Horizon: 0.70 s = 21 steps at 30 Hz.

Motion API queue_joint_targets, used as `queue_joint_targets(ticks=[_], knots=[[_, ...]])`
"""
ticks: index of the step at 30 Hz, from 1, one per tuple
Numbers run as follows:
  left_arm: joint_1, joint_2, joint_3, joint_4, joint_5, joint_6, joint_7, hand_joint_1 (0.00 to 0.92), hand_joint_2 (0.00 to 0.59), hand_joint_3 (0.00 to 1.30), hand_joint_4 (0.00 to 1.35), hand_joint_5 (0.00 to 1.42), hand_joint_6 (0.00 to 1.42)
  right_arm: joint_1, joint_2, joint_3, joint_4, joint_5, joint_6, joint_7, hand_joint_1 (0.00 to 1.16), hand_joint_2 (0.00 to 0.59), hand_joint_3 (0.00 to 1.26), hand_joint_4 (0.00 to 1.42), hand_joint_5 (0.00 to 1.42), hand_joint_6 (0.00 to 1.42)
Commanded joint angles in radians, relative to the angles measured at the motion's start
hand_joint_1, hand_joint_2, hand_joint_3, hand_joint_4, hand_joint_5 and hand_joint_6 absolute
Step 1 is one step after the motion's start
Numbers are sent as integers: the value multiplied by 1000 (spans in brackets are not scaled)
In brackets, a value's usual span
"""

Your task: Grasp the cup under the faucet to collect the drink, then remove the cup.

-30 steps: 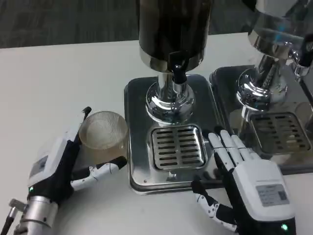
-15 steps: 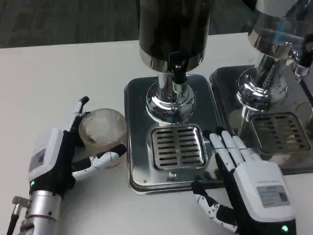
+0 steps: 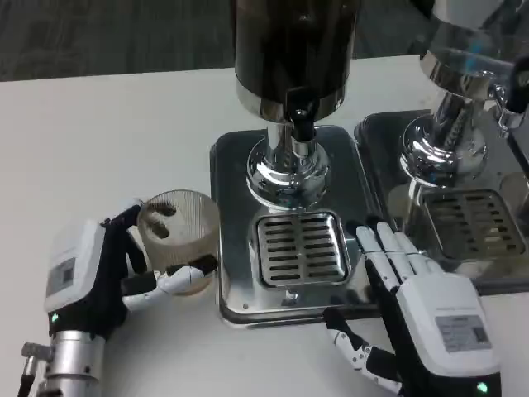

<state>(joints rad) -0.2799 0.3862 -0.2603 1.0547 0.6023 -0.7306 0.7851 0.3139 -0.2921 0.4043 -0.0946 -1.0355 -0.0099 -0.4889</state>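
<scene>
The slotted grate (image 3: 302, 248) under the black faucet (image 3: 301, 124) lies bare, open from the front and left. The chrome column (image 3: 287, 169) blocks it behind; the right hand (image 3: 421, 310) lies along its right side. Bare bench (image 3: 99, 141) spreads left.

labels on both hands, print unreadable

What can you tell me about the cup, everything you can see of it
The cup is a small clear tumbler with fine vertical ribs, glass or plastic by its look, and it seems empty. It stands about upright on the white table, just left of the metal drip tray, not under the faucet. The left hand wraps it: dark fingers show through the far wall, and the thumb presses the near side.
</scene>
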Motion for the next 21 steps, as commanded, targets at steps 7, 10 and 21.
queue_joint_targets(ticks=[7,10,21], knots=[[12,9,-15,-29,60,14,135,531,11,675,821,1044,1246,-6,-10,-4,-5,9,-9,-2,474,376,84,32,97,250],[13,11,-15,-39,70,13,165,510,7,675,828,1044,1251,-7,-11,-4,-4,10,-9,-3,473,375,84,32,97,250],[13,22,-29,-73,115,29,253,518,19,675,831,1044,1255,-10,-13,-5,-5,13,-10,-2,471,374,84,32,97,250]])
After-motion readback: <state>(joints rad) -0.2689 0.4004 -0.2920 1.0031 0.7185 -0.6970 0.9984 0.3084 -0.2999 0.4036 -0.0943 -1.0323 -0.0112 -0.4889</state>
